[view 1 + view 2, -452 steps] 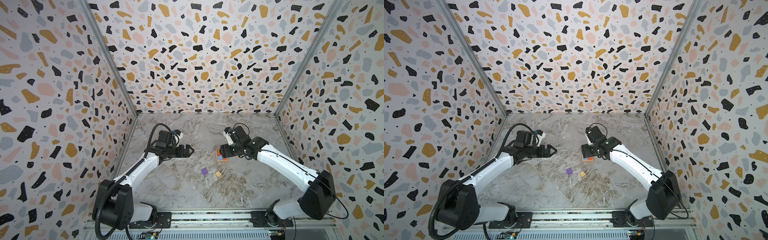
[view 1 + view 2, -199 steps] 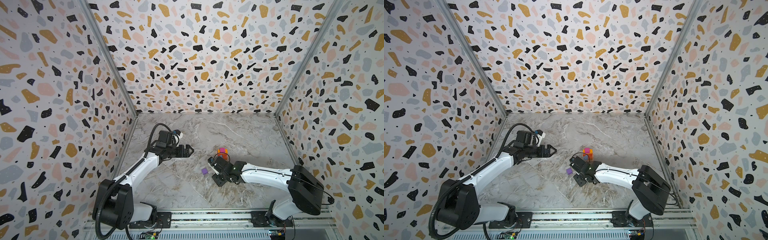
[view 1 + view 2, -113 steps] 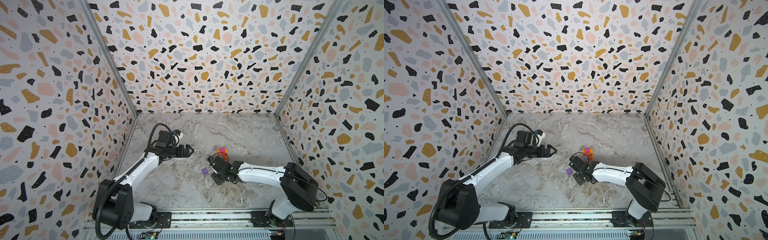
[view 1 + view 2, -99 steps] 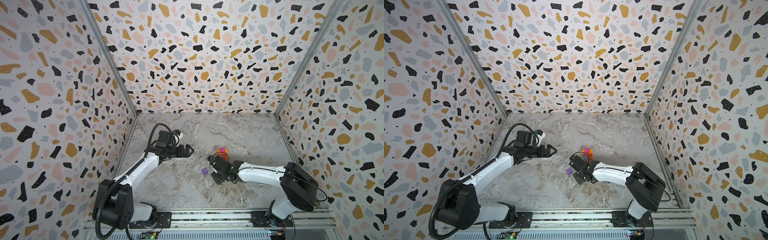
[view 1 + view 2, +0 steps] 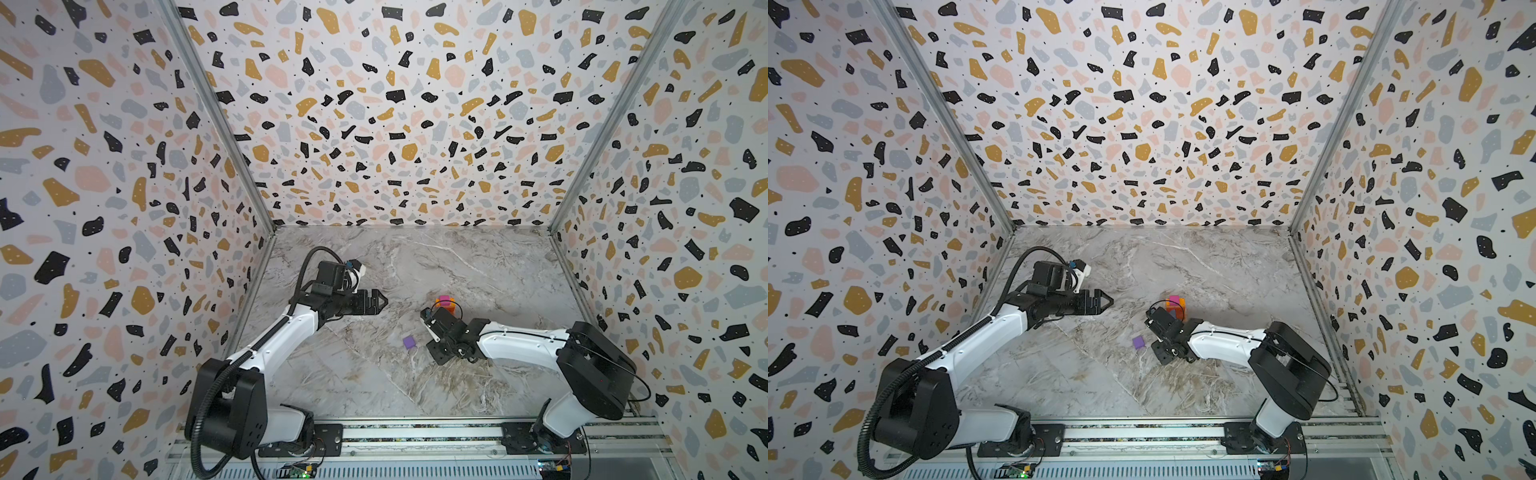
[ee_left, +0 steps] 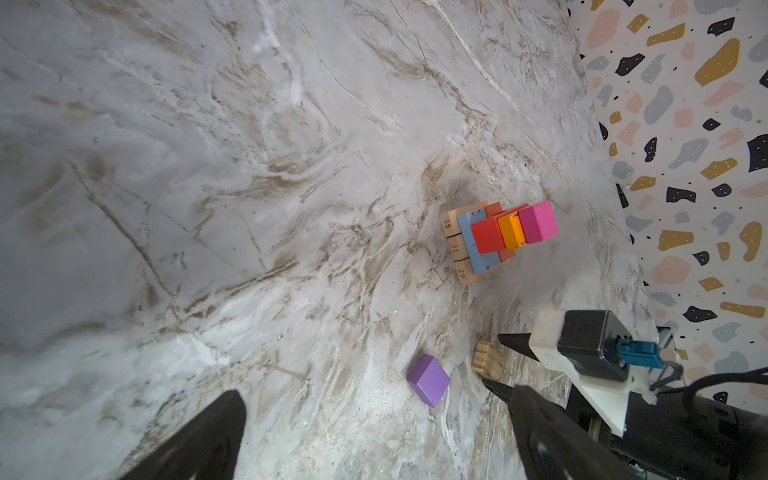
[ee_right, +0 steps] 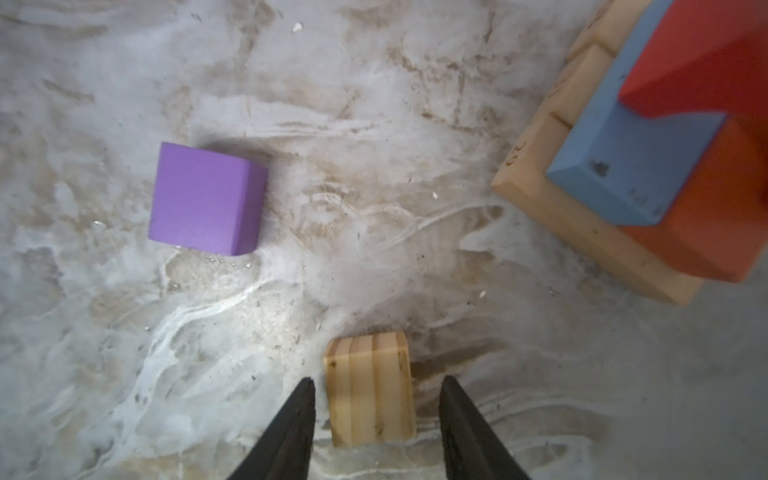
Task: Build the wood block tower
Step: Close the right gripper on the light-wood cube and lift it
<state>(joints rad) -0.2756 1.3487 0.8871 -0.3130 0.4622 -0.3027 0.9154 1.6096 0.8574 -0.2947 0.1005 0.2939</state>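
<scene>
The wood block tower (image 5: pixel 444 302) (image 6: pixel 498 237) stands mid-table: tan numbered base, light blue, red and orange oblongs, magenta cube on top. A purple cube (image 5: pixel 409 342) (image 7: pixel 205 199) lies loose in front of it. A tan cube (image 7: pixel 370 386) (image 6: pixel 488 359) rests on the table between the fingers of my right gripper (image 7: pixel 376 382) (image 5: pixel 436 349). The jaws are open, with a gap on each side of the cube. The gripper hides this cube in both top views. My left gripper (image 5: pixel 376 301) (image 6: pixel 376 395) hovers open and empty, left of the tower.
Patterned walls (image 5: pixel 124 249) close in the marble table (image 5: pixel 353 374) on three sides. A metal rail (image 5: pixel 415 436) runs along the front edge. The right arm's elbow (image 5: pixel 594 370) lies low at the front right.
My right arm left the tower, now topped by the magenta cube, and came down over the tan cube. Its jaws have been narrowing round it. The left arm has not moved.
</scene>
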